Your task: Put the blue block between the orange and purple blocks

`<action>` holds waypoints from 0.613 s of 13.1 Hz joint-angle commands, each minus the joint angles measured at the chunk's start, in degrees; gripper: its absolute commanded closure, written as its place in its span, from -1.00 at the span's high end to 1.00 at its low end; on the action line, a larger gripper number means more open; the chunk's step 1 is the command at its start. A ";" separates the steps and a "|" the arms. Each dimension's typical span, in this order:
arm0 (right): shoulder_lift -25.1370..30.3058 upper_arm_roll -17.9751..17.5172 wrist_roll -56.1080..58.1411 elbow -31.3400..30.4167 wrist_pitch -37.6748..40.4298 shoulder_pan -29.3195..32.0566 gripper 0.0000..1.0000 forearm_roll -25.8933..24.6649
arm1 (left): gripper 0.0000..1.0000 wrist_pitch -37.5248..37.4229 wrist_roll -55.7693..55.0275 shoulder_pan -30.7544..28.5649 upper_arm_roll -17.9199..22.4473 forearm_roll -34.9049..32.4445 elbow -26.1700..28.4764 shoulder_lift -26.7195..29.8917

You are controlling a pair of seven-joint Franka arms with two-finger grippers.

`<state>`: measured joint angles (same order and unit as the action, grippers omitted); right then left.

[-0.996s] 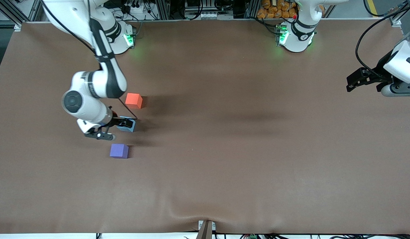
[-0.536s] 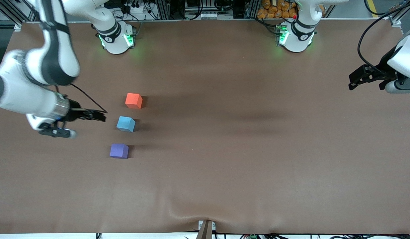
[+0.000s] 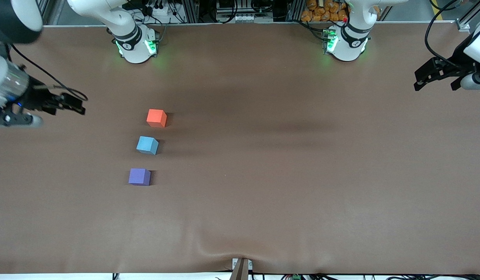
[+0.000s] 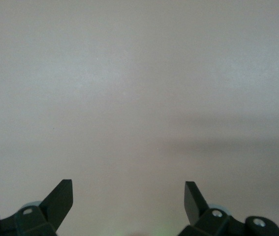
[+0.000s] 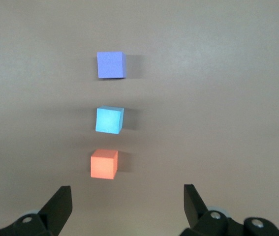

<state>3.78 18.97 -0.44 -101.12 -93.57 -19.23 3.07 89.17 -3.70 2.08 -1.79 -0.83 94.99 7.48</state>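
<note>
Blue block (image 3: 147,145) sits between orange block (image 3: 156,118) and purple block (image 3: 139,176); right gripper (image 3: 70,104) and left gripper (image 3: 428,74) hang wide-open, empty, apart.

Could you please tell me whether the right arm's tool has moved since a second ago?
Yes. The right tool, open, has drawn away from the light sky-blue foam cube toward the right arm's end of the brown table.

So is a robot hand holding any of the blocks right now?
No. Right gripper and left gripper are both open and empty; the blue block sits between the other two on the table.
</note>
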 commanded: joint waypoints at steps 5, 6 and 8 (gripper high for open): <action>4.48 -13.61 6.78 3.45 7.58 19.40 1.00 -1.22 | 1.00 -3.74 0.27 -1.11 0.12 -0.14 -2.88 -0.80; 4.30 -14.22 6.25 4.78 9.44 20.19 1.00 -1.22 | 1.00 -3.74 0.27 -1.72 0.12 -0.14 -2.97 -0.80; 4.30 -15.62 4.76 5.41 9.89 21.85 1.00 -1.22 | 1.00 -4.00 0.18 -1.72 0.03 -0.23 -2.97 -0.80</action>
<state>8.04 6.04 5.81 -97.18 -85.07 -0.15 2.93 86.85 -3.70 0.91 -1.38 -0.83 93.70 7.29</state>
